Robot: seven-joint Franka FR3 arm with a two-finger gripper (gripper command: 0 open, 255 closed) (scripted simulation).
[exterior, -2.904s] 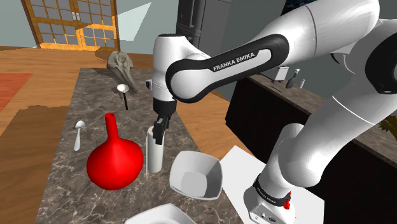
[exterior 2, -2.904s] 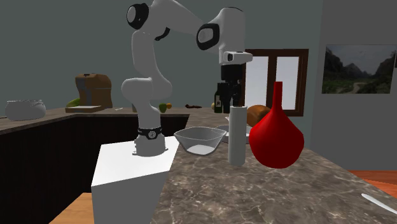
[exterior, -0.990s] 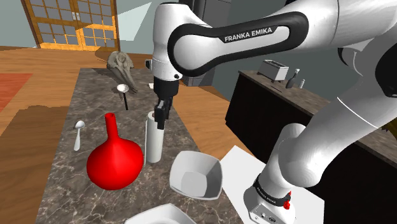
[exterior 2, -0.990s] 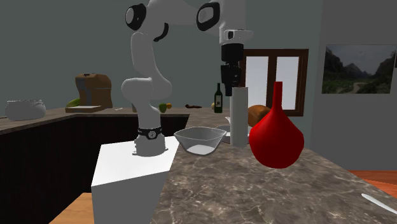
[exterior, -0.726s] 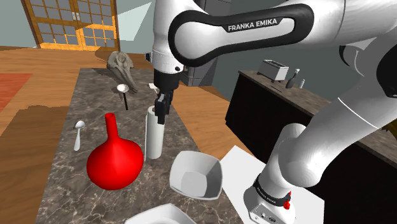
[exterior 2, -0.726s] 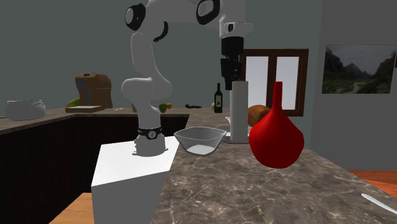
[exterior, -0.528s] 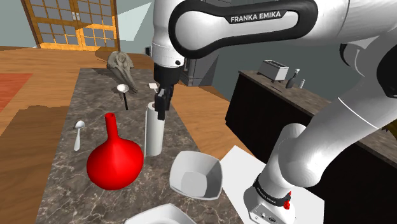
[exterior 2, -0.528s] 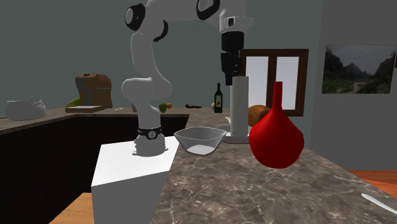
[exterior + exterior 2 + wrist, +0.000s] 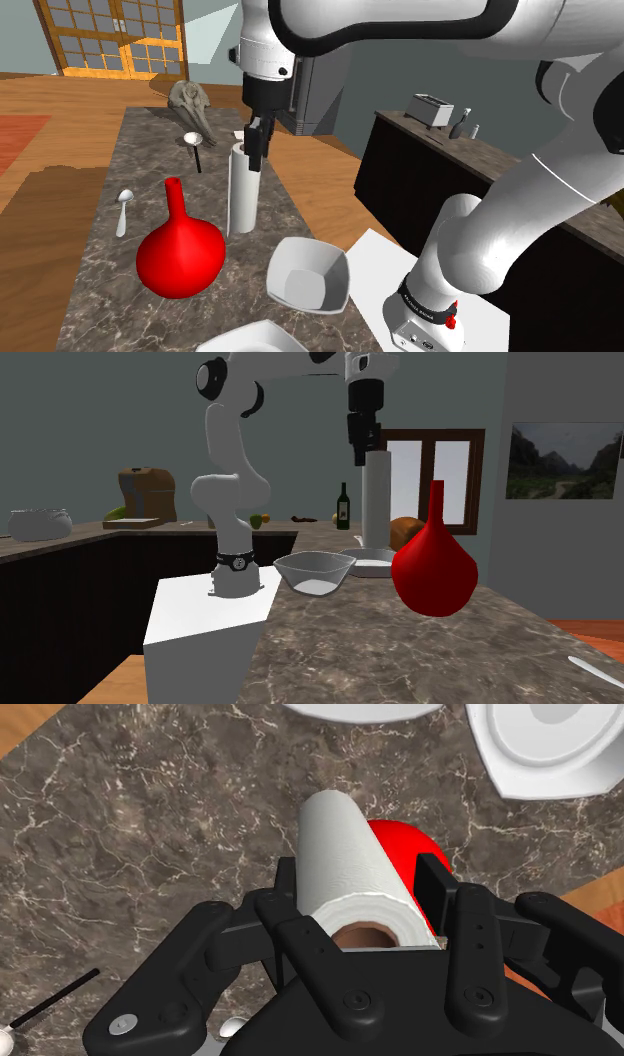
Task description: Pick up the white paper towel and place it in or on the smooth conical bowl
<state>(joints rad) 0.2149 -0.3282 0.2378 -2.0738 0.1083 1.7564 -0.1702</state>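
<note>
**Claw clamped on the towel roll, which hangs upright at mid-frame.**
Your claw grips the paper towel near its top, one finger on each side. I'd say that high grip keeps the roll vertical, so it clears the red vase just beside it and can drop over the rim of the white bowl, lower centre by the stand. The roll's base looks clear of the bench, which is dark veined marble. The room has a wood floor, with glazed wooden doors at upper left.

Marble counter, wood floor, glazed doors, grey walls
</note>
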